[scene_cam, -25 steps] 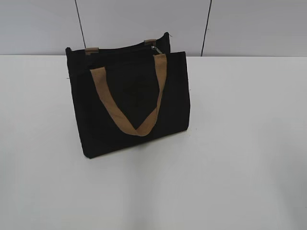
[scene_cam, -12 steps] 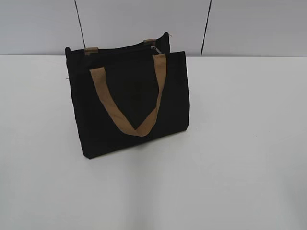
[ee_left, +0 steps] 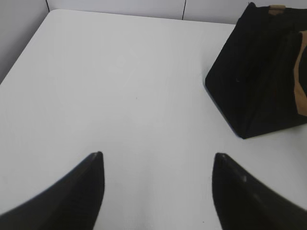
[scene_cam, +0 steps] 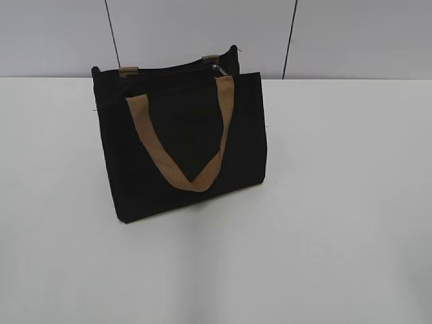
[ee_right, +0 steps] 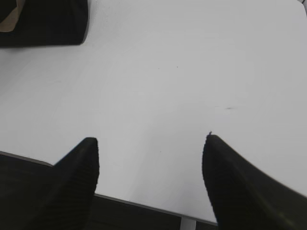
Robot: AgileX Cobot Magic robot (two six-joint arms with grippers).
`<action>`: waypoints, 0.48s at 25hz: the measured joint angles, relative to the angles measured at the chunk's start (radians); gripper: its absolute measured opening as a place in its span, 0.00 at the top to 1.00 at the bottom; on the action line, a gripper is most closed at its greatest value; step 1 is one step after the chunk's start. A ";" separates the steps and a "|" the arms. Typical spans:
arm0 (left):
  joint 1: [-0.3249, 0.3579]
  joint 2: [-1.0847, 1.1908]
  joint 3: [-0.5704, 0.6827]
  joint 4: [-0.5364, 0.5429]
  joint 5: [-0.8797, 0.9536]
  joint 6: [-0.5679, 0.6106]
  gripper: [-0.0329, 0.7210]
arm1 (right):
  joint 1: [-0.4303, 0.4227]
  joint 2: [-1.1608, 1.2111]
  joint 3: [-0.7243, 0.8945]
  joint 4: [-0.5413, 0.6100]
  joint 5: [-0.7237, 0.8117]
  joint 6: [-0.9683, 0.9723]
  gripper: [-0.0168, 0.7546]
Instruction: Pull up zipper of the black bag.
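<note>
Nothing has moved: both my left gripper [ee_left: 157, 165] and right gripper [ee_right: 150, 148] hang spread and empty, well off the black bag [scene_cam: 182, 145], its zipper [scene_cam: 217, 68] untouched.

one black bag [scene_cam: 185, 148], two tan handles [scene_cam: 177, 145]

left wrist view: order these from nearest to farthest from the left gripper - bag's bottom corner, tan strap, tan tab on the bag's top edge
From the left gripper:
1. Black bag's bottom corner, ahead on the right.
2. Tan strap, at the right edge, higher up the bag.
3. Tan tab, at the bag's top.
</note>
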 joint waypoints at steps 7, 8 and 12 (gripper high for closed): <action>0.000 0.000 0.000 -0.001 0.000 0.000 0.28 | -0.161 0.000 0.000 0.025 0.000 0.000 0.31; 0.000 0.000 0.000 -0.001 0.000 0.000 0.28 | -0.177 0.000 0.000 0.026 0.000 0.000 0.31; 0.000 0.000 0.000 -0.001 0.000 0.000 0.28 | -0.202 0.000 0.000 0.034 0.000 0.001 0.31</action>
